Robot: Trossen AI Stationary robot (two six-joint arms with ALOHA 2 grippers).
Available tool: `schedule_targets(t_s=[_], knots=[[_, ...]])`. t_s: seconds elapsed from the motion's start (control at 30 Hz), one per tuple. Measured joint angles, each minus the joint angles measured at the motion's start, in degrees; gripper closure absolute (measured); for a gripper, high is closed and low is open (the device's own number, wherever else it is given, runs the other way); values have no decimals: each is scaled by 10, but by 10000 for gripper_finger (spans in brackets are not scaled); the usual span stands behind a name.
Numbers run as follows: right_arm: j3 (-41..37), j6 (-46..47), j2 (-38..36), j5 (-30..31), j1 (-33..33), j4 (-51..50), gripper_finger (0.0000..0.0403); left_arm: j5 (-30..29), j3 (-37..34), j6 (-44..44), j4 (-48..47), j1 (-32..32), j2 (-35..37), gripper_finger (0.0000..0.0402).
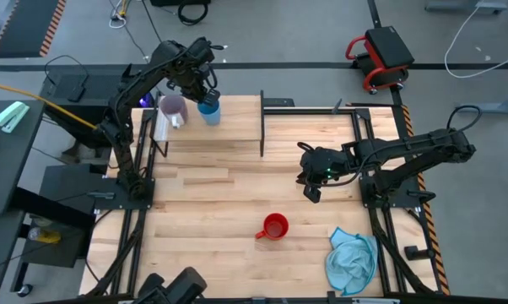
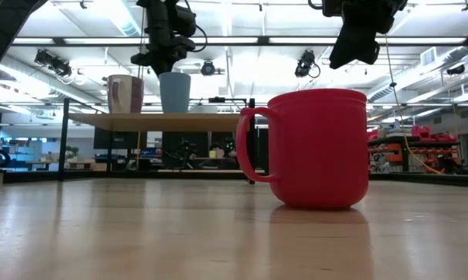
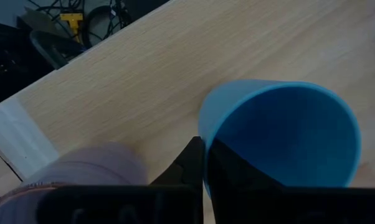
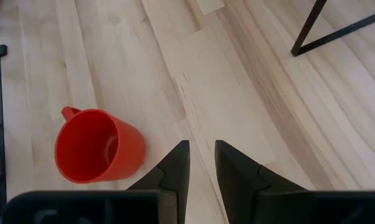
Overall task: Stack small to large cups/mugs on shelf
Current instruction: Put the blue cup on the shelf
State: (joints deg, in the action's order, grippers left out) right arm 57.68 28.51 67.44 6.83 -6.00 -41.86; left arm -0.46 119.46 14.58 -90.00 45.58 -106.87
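Observation:
On the shelf (image 1: 237, 127) stand the purple cup (image 1: 173, 108) and, just to its right, the light blue cup (image 1: 209, 111), both upright on their bases (image 2: 174, 109). My left gripper (image 1: 205, 96) hangs over the blue cup, pointing down and shut on its wall. The red cup (image 1: 275, 226) stands upright on the tabletop near the front middle, its handle toward the table's left. My right gripper (image 1: 311, 191) hovers open above the table, right of and beyond the red cup (image 4: 94, 146), with nothing between its fingers (image 4: 175, 163). My left gripper pinches the blue cup's wall at the rim (image 3: 204, 132), on the side facing the purple cup (image 3: 81, 171). One finger (image 3: 237, 169) is inside the cup and the other (image 3: 189, 165) outside. The fingers come from above, pointing down. The cup stands upright on the shelf.
A light blue cloth (image 1: 353, 260) lies crumpled at the table's near right corner. The shelf's right half is bare board, and its black legs (image 1: 262, 139) stand on the tabletop. Open tabletop lies between the shelf and the red cup.

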Motion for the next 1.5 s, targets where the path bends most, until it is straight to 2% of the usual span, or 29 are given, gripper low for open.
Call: schedule_targets(t_s=[0.27,0.47,0.73,1.5], knots=[[0,0,0,0,0,0,320,-1,0,-2,0,0,0,391],[0,0,0,0,0,0,320,-1,0,-3,0,0,0,368],[0,0,0,0,0,0,320,-1,0,-10,0,0,0,370],[0,0,0,0,0,0,320,-1,0,-22,0,1,0,301]])
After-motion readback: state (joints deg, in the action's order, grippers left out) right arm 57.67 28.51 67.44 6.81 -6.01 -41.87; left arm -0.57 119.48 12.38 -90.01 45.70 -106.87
